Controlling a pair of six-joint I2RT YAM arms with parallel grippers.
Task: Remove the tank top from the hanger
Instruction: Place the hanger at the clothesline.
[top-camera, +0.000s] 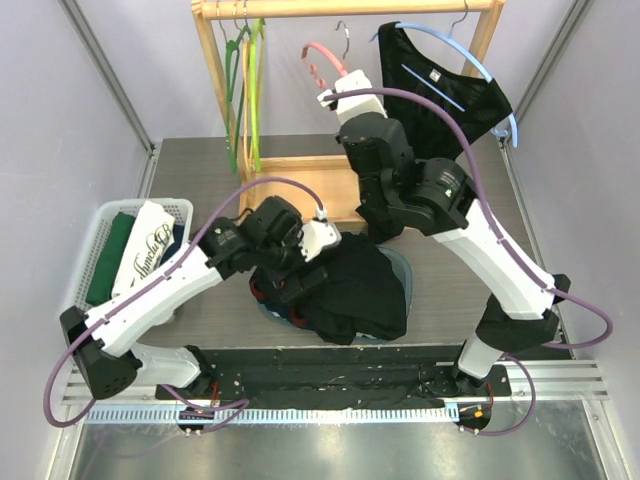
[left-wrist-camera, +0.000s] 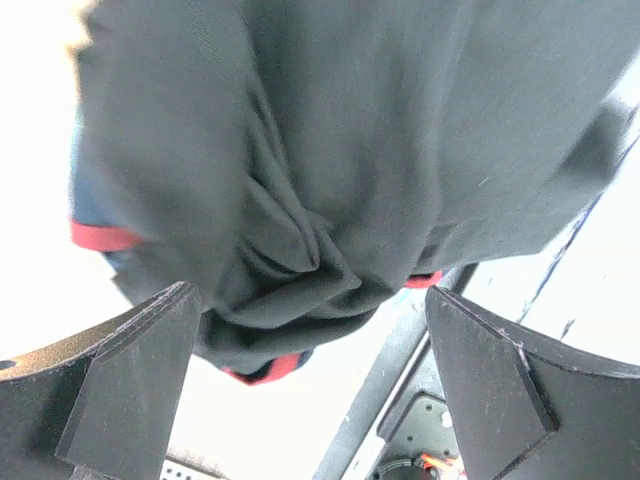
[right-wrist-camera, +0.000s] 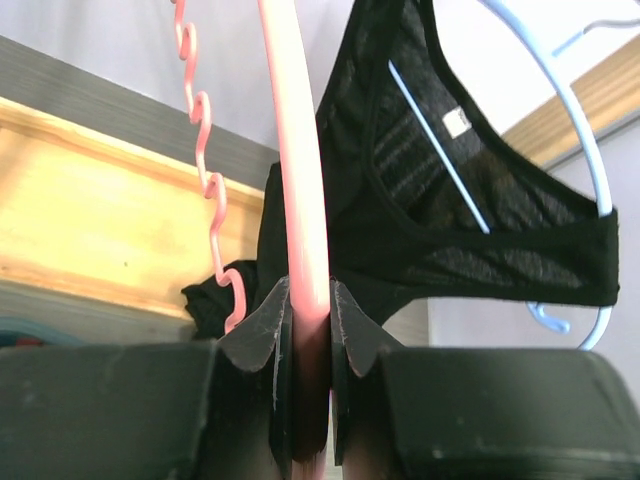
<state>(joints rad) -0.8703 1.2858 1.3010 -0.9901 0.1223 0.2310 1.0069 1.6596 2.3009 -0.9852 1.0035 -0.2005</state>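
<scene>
The left jaws are standing wide apart directly over the tank top (left-wrist-camera: 330, 150), gripping nothing. The dark, red-trimmed garment is lying crumpled near the middle of the worktop (top-camera: 200, 170), toward its near edge, apparently free of any hanger. The right jaws are clamping the stem of the bare pink hanger (right-wrist-camera: 298, 150) and holding it aloft over the far edge beside the wooden rack (top-camera: 213, 70), probably to hang it back on the rack's rail. A second black top (top-camera: 450, 90) is hanging on a blue hanger (right-wrist-camera: 440, 148) toward the far right corner.
</scene>
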